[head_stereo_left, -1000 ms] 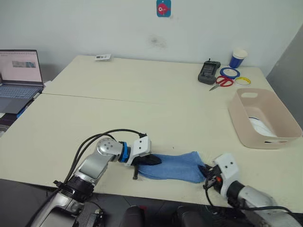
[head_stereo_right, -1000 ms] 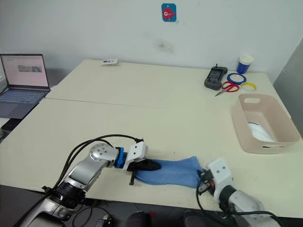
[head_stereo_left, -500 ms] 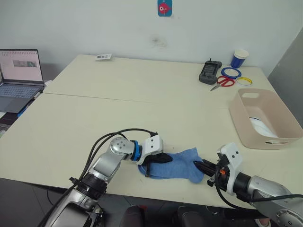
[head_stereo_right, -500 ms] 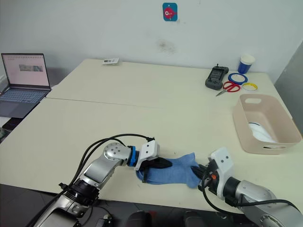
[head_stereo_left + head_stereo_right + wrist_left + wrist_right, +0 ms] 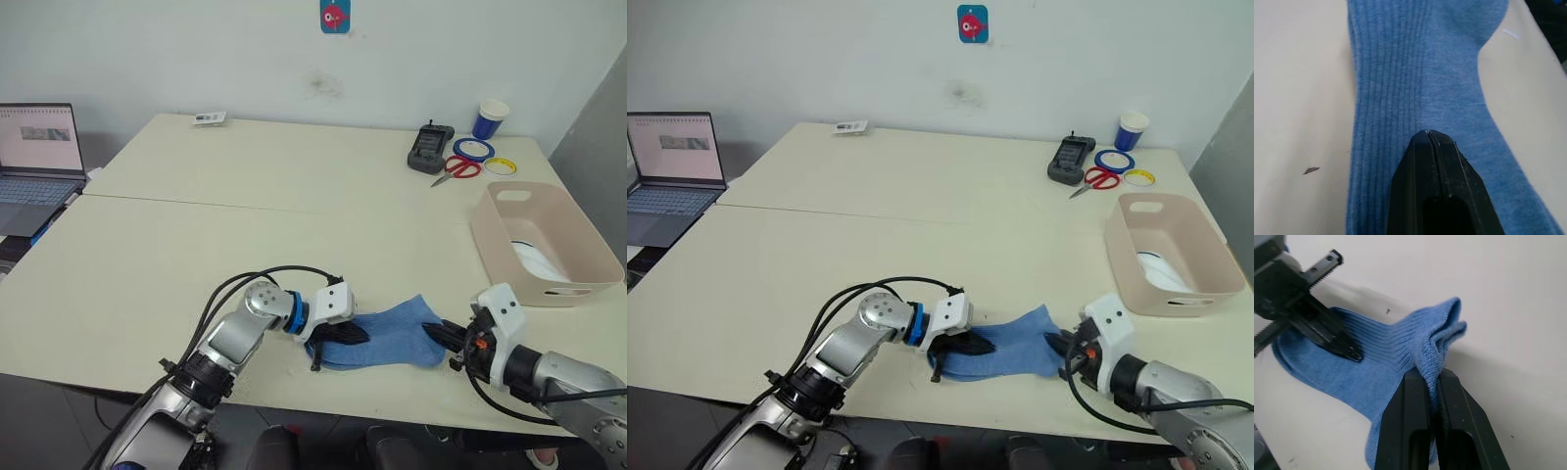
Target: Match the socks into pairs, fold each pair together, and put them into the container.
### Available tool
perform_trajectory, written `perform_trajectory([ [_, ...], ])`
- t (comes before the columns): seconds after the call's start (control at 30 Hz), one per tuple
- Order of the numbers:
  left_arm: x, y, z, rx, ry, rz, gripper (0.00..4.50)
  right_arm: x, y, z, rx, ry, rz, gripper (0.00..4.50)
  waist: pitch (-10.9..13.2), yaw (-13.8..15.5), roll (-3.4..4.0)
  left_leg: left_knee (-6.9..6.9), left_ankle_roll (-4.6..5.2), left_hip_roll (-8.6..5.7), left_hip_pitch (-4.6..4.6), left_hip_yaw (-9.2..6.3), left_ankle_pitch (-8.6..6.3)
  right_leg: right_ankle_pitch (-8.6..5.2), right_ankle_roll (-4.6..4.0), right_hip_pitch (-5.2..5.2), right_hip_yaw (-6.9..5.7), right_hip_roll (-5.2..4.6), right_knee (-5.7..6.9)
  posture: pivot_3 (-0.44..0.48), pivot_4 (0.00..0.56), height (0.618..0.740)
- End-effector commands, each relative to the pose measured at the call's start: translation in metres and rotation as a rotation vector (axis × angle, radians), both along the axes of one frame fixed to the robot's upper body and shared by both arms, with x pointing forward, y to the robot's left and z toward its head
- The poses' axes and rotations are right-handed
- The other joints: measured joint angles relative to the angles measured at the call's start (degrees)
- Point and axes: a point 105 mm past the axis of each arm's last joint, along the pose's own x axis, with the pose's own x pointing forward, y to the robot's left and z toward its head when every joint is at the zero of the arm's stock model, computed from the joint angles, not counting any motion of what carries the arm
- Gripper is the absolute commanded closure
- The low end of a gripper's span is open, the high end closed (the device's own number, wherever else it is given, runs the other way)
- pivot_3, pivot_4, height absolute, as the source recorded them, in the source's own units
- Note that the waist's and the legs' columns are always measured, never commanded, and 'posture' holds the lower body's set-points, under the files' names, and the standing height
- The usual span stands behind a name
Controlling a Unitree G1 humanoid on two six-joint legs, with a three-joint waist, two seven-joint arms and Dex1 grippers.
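Two grippers, left gripper (image 5: 355, 334) resting on blue sock, right gripper (image 5: 449, 336) pinching it

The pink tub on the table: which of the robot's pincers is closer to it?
Right. The right pincer grips the blue sock at the end nearer the pink tub; the left pincer rests on the sock toward its far end.

Office or lab workroom: plain white wall behind pale worktables (image 5: 245, 196), open laptop (image 5: 37, 162) off their left end, scissors (image 5: 457, 170) and tape rolls (image 5: 474, 149) at far right.
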Motion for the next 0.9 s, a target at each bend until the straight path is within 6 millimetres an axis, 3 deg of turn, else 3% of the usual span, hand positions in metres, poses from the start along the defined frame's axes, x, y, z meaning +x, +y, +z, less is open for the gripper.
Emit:
perform_trajectory([
  [0.03, 0.002, 0.0, -0.003, 0.021, -0.004, 0.002, 4.5, -0.009, 0.025, 0.01, 0.042, -0.027, 0.102, 4.45, 0.0, 0.0, 0.0, 0.0, 0.0, 0.0, 0.0, 0.01, 0.0, 0.0, 0.0, 0.0, 0.01, 0.0, 0.0, 0.0, 0.15, 0.725],
  [0.23, -0.007, 0.003, 0.003, 0.003, 0.004, -0.018, 4.5, -0.006, 0.073, 0.004, 0.159, 0.049, 0.202, 4.45, 0.0, -0.2, 0.0, -0.01, 0.0, 0.06, 0.02, -0.02, 0.0, 0.0, 0.0, 0.0, 0.01, 0.0, 0.02, 0.0, 0.15, 0.725],
  [0.43, -0.004, 0.038, 0.034, 0.039, -0.017, 0.005, 4.5, 0.003, 0.09, 0.002, 0.158, 0.076, 0.254, 4.45, 0.1, -0.1, 0.0, -0.01, 0.0, 0.12, -0.06, -0.01, 0.0, 0.0, 0.0, -0.1, 0.02, -0.04, 0.01, 0.0, 0.15, 0.725],
  [0.57, -0.009, 0.056, 0.02, 0.11, -0.006, 0.011, 4.5, 0.005, 0.099, 0.003, 0.158, 0.083, 0.302, 4.45, 0.1, -0.1, 0.02, -0.04, 0.0, 0.13, -0.06, 0.0, 0.0, 0.0, 0.0, -0.13, 0.02, -0.07, 0.01, 0.0, 0.15, 0.725],
  [0.77, -0.007, 0.05, 0.008, 0.096, -0.008, 0.053, 4.5, 0.013, 0.113, -0.011, 0.125, 0.139, 0.334, 4.45, 0.1, 0.1, 0.01, -0.02, 0.0, 0.11, -0.15, 0.0, 0.0, 0.0, 0.0, -0.18, 0.0, -0.14, -0.01, 0.0, 0.15, 0.725],
  [0.83, -0.005, 0.052, 0.01, 0.077, -0.005, 0.087, 4.5, 0.015, 0.116, -0.013, 0.093, 0.12, 0.346, 3.88, 0.1, 0.1, 0.01, -0.02, 0.0, 0.11, -0.17, 0.02, 0.0, 0.0, 0.0, -0.2, 0.01, -0.14, -0.01, 0.0, 0.15, 0.725],
  [0.9, 0.0, 0.059, 0.014, 0.064, -0.001, 0.13, 4.5, 0.013, 0.12, -0.001, 0.113, 0.088, 0.374, 3.27, 0.1, 0.1, 0.01, -0.01, 0.0, 0.1, -0.28, 0.02, 0.0, 0.0, 0.0, -0.31, 0.01, -0.15, 0.0, 0.0, 0.15, 0.725],
])
